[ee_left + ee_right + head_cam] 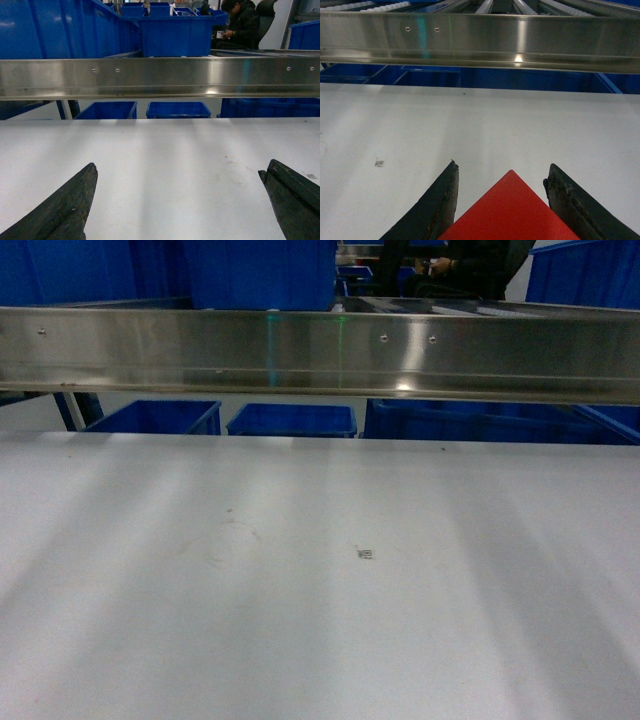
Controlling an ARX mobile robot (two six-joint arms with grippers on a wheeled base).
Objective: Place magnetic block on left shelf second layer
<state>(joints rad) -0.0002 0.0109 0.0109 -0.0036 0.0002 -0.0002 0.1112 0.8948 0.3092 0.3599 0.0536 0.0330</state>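
Note:
The magnetic block [510,210], bright red and matte, shows only in the right wrist view. It sits corner-forward between the two dark fingers of my right gripper [502,166], which is shut on it just above the white tabletop [480,125]. My left gripper [180,165] is open wide, with only bare white surface between its fingers. Neither gripper appears in the head view. I cannot make out the left shelf second layer in any view.
A shiny steel beam [320,350] spans the far edge of the white table [320,590]. Blue plastic bins [290,420] stand below and behind it, and more bins [175,32] above. A seated person [245,27] is at the back right. Roller rails [485,6] run behind the beam.

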